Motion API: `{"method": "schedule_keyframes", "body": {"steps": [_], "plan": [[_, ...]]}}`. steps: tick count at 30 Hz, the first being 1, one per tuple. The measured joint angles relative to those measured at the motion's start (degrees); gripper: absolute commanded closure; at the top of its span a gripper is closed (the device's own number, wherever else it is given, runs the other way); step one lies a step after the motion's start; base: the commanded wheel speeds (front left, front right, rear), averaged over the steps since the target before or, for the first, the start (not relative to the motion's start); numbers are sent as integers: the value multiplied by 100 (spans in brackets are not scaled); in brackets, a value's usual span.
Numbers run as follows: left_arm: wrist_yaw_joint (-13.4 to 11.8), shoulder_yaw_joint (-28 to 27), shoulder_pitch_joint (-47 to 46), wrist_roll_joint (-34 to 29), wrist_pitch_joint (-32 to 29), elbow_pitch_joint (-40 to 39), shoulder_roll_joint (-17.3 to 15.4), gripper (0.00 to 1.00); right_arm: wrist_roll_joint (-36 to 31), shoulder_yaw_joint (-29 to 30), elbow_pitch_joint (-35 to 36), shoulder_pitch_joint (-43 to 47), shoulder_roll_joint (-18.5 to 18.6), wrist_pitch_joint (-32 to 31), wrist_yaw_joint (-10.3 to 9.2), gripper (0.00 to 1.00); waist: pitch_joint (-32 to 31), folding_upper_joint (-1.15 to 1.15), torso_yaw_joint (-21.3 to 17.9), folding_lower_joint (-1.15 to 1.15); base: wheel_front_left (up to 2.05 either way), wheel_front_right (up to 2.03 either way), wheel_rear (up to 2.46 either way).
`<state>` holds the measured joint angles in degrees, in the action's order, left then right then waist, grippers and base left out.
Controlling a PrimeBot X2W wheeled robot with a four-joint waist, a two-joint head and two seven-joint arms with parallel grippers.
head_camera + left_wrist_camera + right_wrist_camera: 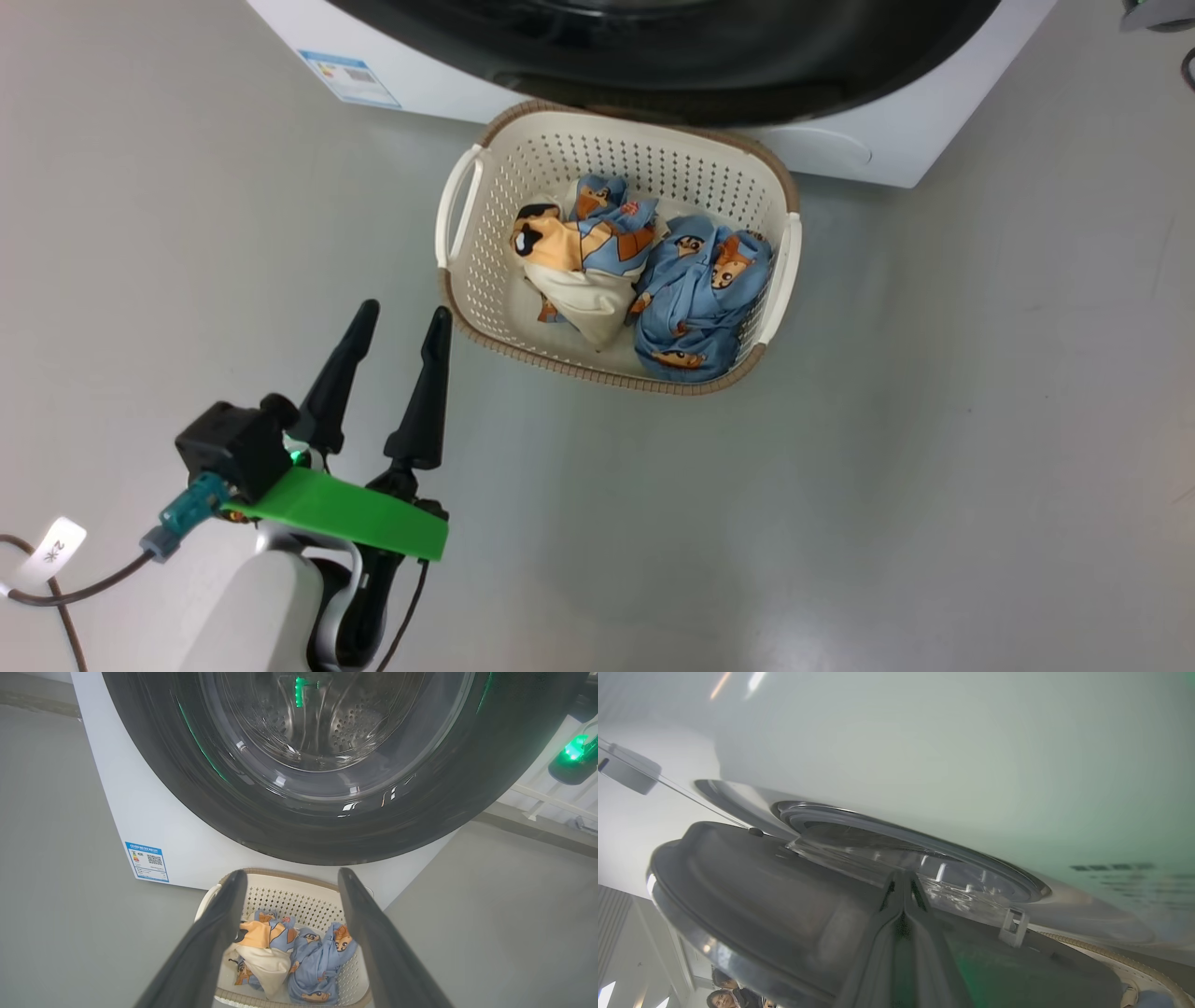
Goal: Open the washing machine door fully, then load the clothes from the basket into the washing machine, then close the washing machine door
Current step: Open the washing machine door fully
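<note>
– Grey floor (pixel 934 467) all round, bare and slightly glossy. Where do things stand on it?

– The washing machine (pixel 896 140) runs along the top of the head view. The basket (pixel 485 280) sits on the floor just in front of it, with its far rim close to the white front. The clothes (pixel 700 289) lie inside in two bundles: the blue one by the right wall, the cream-and-orange one nearer the centre.

– And the door?

– The washing machine door (pixel 752 896) is ajar, not swung wide. The right wrist view shows its grey inner face at lower left and the glass bowl partly clear of the opening. I'd judge the opening step unfinished.

– Grippers?

– The right gripper (pixel 902 877) has its fingers pressed together with nothing between them, and their tips are at the door's inner face beside the glass. The left gripper (pixel 403 313) hovers at the lower left of the head view, spread wide and empty, pointing toward the basket.

– What could go wrong?

– Closed fingers can only push. On that smooth curved face they could slip toward the glass, and the door might then swing back. The black rim overhangs the basket's far edge, so a swing may brush it. A person (pixel 720 996) shows at the bottom left of the right wrist view, beyond the door's edge, and I can't tell how near. If a garment is loaded before the door is wide, it could snag at the opening.
</note>
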<state>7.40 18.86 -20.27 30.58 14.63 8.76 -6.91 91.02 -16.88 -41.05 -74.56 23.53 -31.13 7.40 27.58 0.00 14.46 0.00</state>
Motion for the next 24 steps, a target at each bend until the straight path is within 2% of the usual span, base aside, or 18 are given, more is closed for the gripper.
{"method": "schedule_keyframes", "body": {"steps": [14, 24], "plan": [[0, -73, 103, -18, 0, 55, -47, 0, -85, -286, 506, 787, -68, -265, -1, 100, -462, 0, -81, 0, 0, 0, 0], [0, -149, 497, -60, 0, 92, -51, 0, -85, -580, 840, 1456, -275, -533, 0, 100, -873, 0, -119, 0, 0, 0, 0]]}}
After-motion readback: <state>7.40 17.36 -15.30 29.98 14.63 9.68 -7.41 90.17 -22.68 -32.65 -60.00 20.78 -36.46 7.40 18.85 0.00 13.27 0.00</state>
